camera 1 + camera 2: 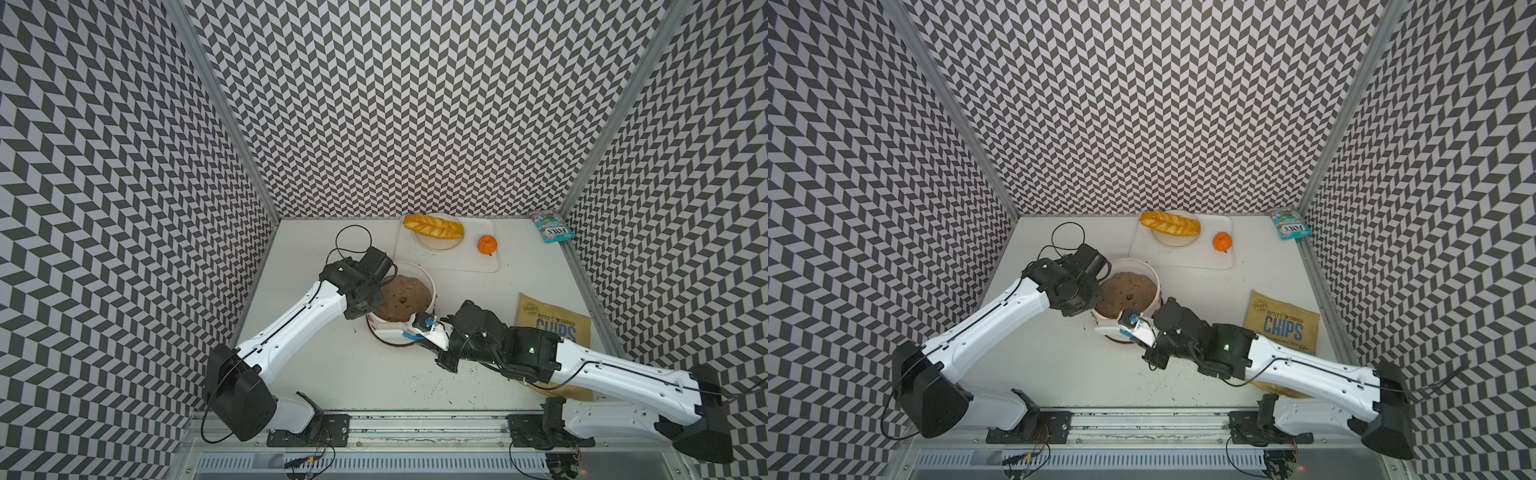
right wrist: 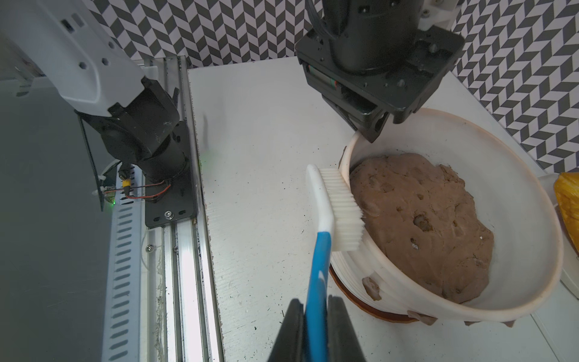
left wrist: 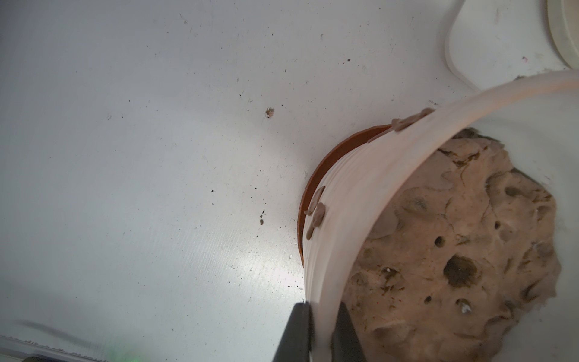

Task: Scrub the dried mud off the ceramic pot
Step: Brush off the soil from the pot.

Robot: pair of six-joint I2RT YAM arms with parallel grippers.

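**A:** Status on the ceramic pot (image 2: 529, 225)?

**B:** Early, imo. Pot sits on its brown saucer (image 3: 332, 156), packed w/ soil (image 2: 423, 225). My left gripper (image 3: 321, 313) is pinched tight on the pot's rim, one finger inside the wall and one outside, to steady it. My right gripper (image 2: 315, 305) is clamped on the blue handle of the scrub brush (image 2: 341, 210). Its bristles lie against the pot's outer wall just under the rim, on the side toward my right arm.

**A:** Dried mud?

**B:** Plenty left. Dried mud (image 3: 318, 213) shows as 2 clusters of brown flakes on the pot's ribbed wall, further round from my left fingers. A few more sit low on the wall near the saucer, below the brush head. The wall right behind the bristles is hidden, so can't tell there.

**A:** Anything off yet?

**B:** Can't say. There are dark specks on the table (image 2: 266, 156) around the pot, maybe crumbs. My read: hold + brush contact sorted, scrubbing nearly all to do. Pot prob. needs turning for the far patches.
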